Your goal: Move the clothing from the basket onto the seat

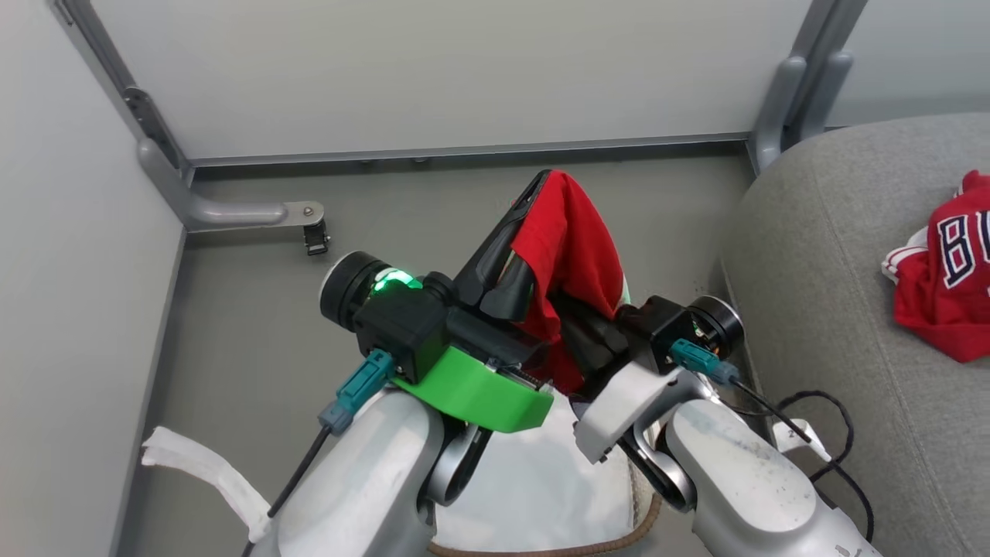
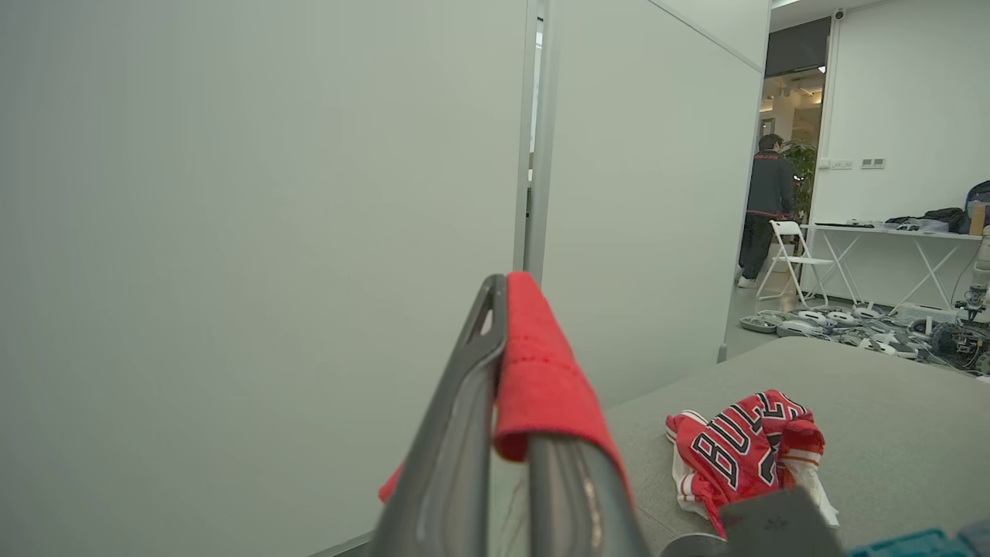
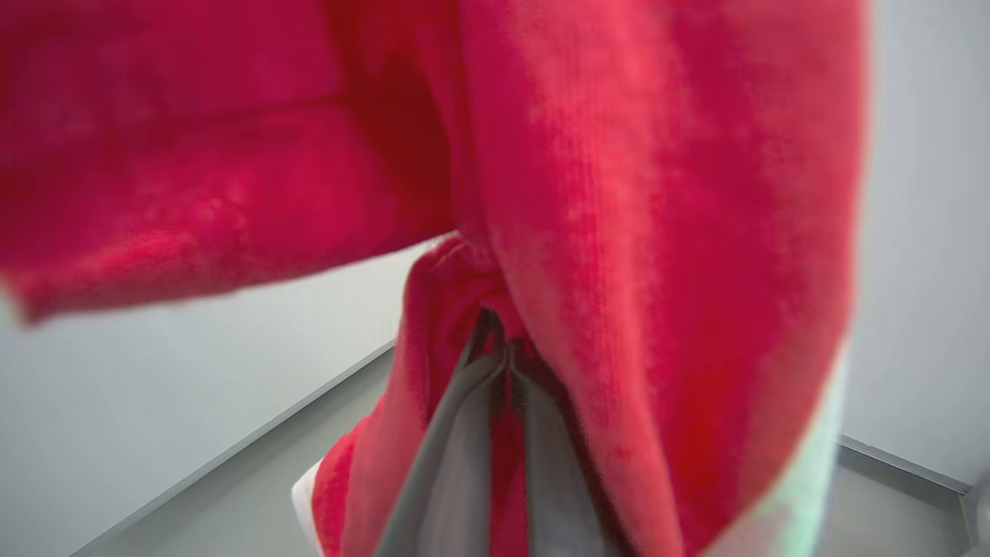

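Red shiny cloth (image 1: 576, 232) is hanging at 12 o'clock over the oval cream basket (image 1: 611, 544), with the left gripper (image 2: 503, 282) and the right gripper (image 3: 491, 321) both pinching it tight, while a lettered red jersey (image 1: 947, 267) is already lying at 3 o'clock on the big grey fabric seat (image 1: 835, 309), so by my judgement this piece is waiting to go there.

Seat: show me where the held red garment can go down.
Free for the red garment: the grey seat from its rounded near edge across to the jersey, and behind the jersey in the left wrist view. Crowded: the jersey's own spot.
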Controlling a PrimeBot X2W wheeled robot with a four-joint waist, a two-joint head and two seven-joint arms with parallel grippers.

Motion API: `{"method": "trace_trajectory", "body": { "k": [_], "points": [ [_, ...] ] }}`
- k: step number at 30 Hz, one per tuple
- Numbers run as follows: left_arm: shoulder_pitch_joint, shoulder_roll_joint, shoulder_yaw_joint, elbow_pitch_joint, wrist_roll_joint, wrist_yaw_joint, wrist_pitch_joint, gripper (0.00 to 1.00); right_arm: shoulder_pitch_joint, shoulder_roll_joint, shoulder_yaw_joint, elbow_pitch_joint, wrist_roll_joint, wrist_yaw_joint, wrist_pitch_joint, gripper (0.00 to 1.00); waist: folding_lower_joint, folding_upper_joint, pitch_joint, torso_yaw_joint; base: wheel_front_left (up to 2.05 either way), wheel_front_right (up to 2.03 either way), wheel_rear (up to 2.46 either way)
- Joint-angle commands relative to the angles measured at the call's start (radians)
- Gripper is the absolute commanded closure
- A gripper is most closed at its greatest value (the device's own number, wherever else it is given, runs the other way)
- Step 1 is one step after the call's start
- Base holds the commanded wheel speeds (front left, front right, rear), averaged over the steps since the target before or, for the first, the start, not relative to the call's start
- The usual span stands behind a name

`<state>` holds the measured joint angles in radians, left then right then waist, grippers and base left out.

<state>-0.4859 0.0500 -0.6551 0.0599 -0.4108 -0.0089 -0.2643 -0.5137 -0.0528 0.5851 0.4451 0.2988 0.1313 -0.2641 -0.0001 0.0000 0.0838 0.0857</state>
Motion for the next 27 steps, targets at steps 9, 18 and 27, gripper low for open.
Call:
{"method": "trace_trajectory", "body": {
  "k": [9,18,27],
  "points": [
    [0.044,0.002,0.067,0.057,0.052,-0.007,0.0,0.0,0.122,-0.061,-0.107,-0.191,-0.011,-0.001,0.0,1.0,0.0001,0.0,0.023,-0.19,0.0,0.0,0.0],
    [0.077,0.003,0.16,0.123,0.123,-0.039,0.0,0.0,0.163,-0.086,-0.159,-0.309,-0.01,-0.001,0.0,1.0,0.0001,0.0,0.083,-0.431,0.0,0.0,0.0],
    [0.095,0.004,0.218,0.162,0.167,-0.075,0.0,0.0,0.177,-0.086,-0.223,-0.347,-0.004,-0.001,0.0,1.0,0.0001,0.0,0.131,-0.611,0.0,0.0,0.0]
  ]
}}
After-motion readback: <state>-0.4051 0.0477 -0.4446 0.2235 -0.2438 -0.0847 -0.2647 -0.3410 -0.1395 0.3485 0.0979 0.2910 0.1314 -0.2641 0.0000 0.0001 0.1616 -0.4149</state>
